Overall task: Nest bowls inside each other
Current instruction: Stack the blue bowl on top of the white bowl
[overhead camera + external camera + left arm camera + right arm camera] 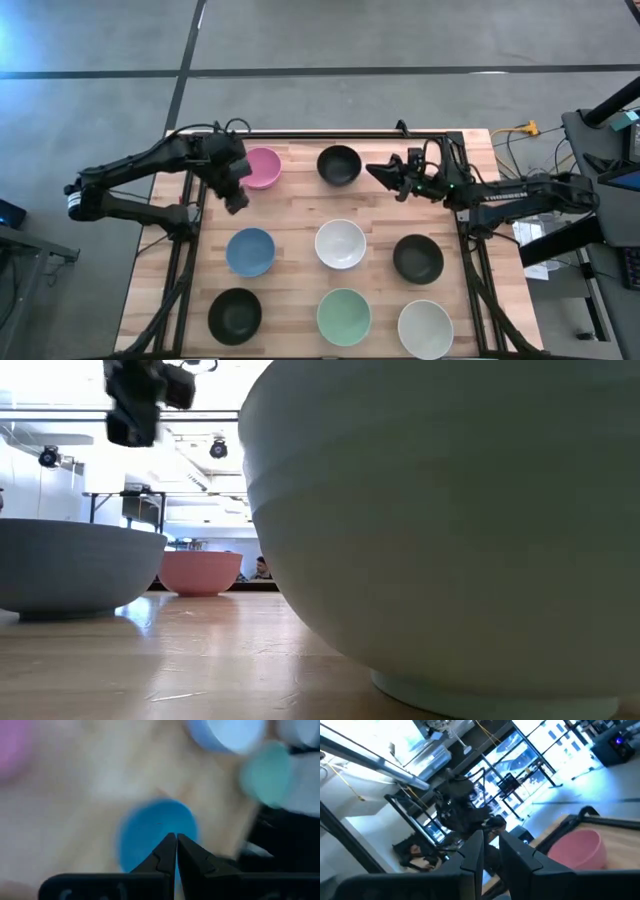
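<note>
Scene: eight bowls show on the wooden counter (300,205), none yet nested, each standing apart from the others.
Left fingers (237,200): pressed together, holding nothing, raised off the counter between the pink bowl (262,167) and the blue bowl (250,251); in the wrist view the tips (175,840) sit directly over the blue bowl (156,831).
Right fingers (378,171): a narrow gap between them, empty, held aloft just beside the black bowl (339,164) at the far edge; the wrist view looks across at the pink bowl (577,845) and the other arm.
Other bowls: a white bowl (340,243) at the centre, a second black bowl (418,258) on the near side of the right fingers, and a near row of a third black bowl (235,314), a mint bowl (344,316) and a second white bowl (426,328).
Low view: the mint bowl (450,520) fills the right side of the frame.
Handling: the bowls look smooth, stiff and light, likely slippery on the curved wall and prone to skid or tip if nudged.
Where to hold: judged best at the rim, one finger inside and one outside, squeezing the thin wall.
Next need: the left fingers have to part before dropping onto the blue bowl's rim.
Risk: a shallow pinch may let the bowl swing or slip on lifting.
</note>
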Controlling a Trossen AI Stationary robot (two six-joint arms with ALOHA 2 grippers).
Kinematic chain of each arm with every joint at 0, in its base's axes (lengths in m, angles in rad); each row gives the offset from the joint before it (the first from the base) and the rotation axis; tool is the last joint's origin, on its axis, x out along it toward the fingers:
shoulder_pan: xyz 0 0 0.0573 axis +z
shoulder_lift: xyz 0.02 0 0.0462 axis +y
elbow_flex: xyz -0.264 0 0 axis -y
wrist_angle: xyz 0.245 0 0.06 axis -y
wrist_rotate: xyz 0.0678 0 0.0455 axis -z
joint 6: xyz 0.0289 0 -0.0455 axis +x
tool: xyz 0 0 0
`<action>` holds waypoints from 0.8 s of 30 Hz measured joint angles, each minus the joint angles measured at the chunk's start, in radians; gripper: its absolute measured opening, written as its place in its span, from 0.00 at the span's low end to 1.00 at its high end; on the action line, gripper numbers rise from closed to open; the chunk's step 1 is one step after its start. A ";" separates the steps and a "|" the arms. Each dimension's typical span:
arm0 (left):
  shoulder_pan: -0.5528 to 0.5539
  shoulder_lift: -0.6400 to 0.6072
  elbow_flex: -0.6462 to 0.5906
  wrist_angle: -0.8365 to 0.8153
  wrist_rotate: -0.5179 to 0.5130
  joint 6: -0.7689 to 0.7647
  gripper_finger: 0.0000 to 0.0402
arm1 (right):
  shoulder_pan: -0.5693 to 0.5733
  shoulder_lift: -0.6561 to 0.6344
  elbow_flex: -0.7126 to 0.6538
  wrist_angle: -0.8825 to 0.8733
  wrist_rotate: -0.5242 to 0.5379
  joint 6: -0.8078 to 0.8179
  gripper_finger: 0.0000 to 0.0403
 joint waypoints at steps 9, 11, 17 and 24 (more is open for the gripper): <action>-0.202 -0.108 0.000 -0.070 -0.235 -0.432 0.00 | 0.000 0.020 -0.037 -0.010 0.014 -0.090 0.14; -0.219 -0.113 0.000 -0.101 -0.329 -0.552 0.00 | -0.001 0.026 -0.032 -0.012 0.018 -0.124 0.14; -0.221 -0.086 -0.093 -0.112 -0.301 -0.712 0.00 | -0.029 0.037 -0.007 -0.008 0.019 -0.160 0.14; -0.222 -0.032 -0.246 -0.053 -0.151 -0.637 0.00 | -0.046 0.038 0.028 -0.008 0.016 -0.153 0.14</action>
